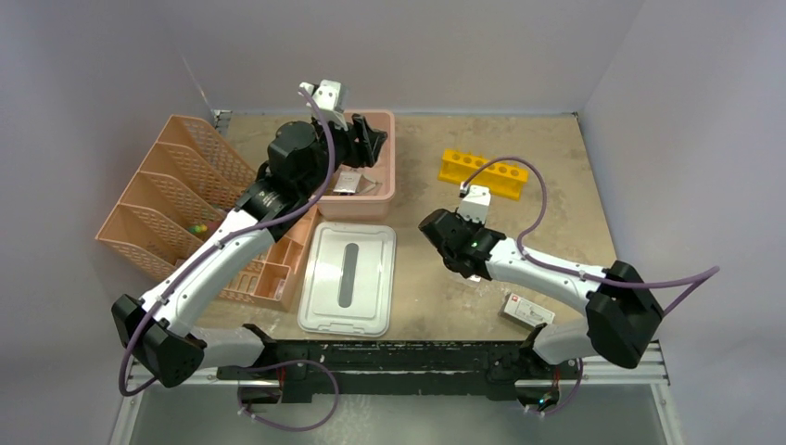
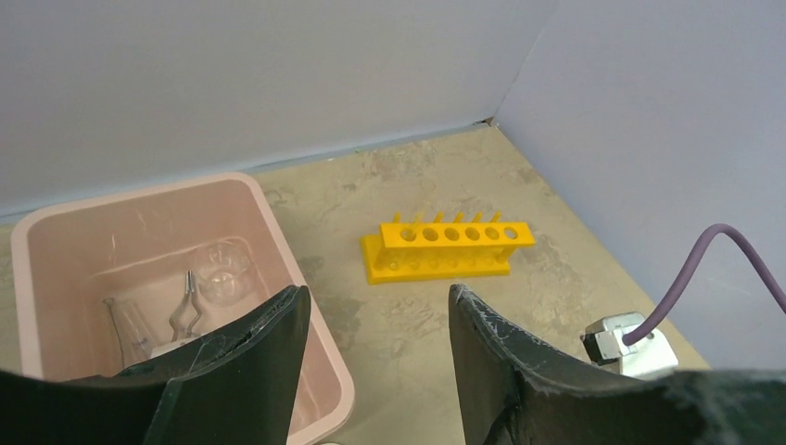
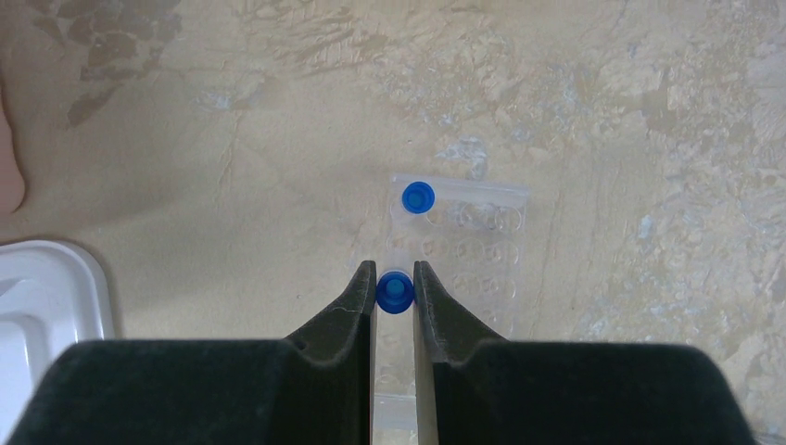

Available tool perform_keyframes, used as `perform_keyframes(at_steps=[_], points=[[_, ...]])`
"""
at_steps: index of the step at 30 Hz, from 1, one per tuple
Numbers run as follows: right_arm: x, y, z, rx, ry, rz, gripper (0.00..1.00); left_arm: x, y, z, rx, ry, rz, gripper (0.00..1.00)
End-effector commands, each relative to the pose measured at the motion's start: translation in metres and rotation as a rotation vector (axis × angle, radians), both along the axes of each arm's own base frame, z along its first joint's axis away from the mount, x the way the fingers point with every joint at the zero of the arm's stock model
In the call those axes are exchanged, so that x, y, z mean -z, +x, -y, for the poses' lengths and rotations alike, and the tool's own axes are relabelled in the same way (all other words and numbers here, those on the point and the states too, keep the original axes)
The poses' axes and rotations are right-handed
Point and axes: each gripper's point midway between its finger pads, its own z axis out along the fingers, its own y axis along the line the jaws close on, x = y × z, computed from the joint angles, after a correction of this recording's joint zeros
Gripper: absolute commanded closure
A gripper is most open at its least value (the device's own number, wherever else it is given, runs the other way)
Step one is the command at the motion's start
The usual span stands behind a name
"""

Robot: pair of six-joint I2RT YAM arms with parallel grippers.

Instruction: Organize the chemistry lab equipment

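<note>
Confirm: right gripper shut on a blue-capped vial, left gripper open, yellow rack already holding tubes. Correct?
No: the yellow rack is empty; the left wrist view shows every hole bare. The right gripper is shut on a blue-capped vial and the left gripper is open.

**White shells, black joints, purple cables**

Two matching arms here: the left arm (image 1: 222, 250) and the right arm (image 1: 547, 273) both wear smooth white shells between chunky black joint housings (image 1: 621, 320). A purple cable (image 1: 538, 199) loops off each one, ending at a small silver-white camera block (image 1: 475, 197). Up close, the left tool (image 2: 375, 306) shows broad matte-black fingers (image 2: 259, 357) scuffed with fine pale scratches. The right tool (image 3: 394, 278) has slimmer black fingers (image 3: 352, 311) tapering to narrow tips.
</note>
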Motion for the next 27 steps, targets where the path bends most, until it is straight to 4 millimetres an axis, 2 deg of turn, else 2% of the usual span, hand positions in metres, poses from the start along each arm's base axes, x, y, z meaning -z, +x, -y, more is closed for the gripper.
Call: perform_keyframes(at_steps=[1,14,22,27], points=[[-0.009,0.011,0.003,0.046,0.010,0.090,0.92,-0.010,0.003,-0.002,-0.014,-0.004,0.034,0.45],[-0.001,0.012,0.011,0.061,0.026,0.075,0.91,-0.001,0.006,-0.001,-0.016,0.008,0.019,0.45],[0.019,0.011,0.007,0.050,0.050,0.019,0.88,0.002,0.006,-0.001,-0.017,0.010,0.012,0.45],[0.023,0.012,0.007,0.051,0.080,-0.003,0.85,0.000,0.007,-0.001,-0.017,0.008,0.013,0.44]])
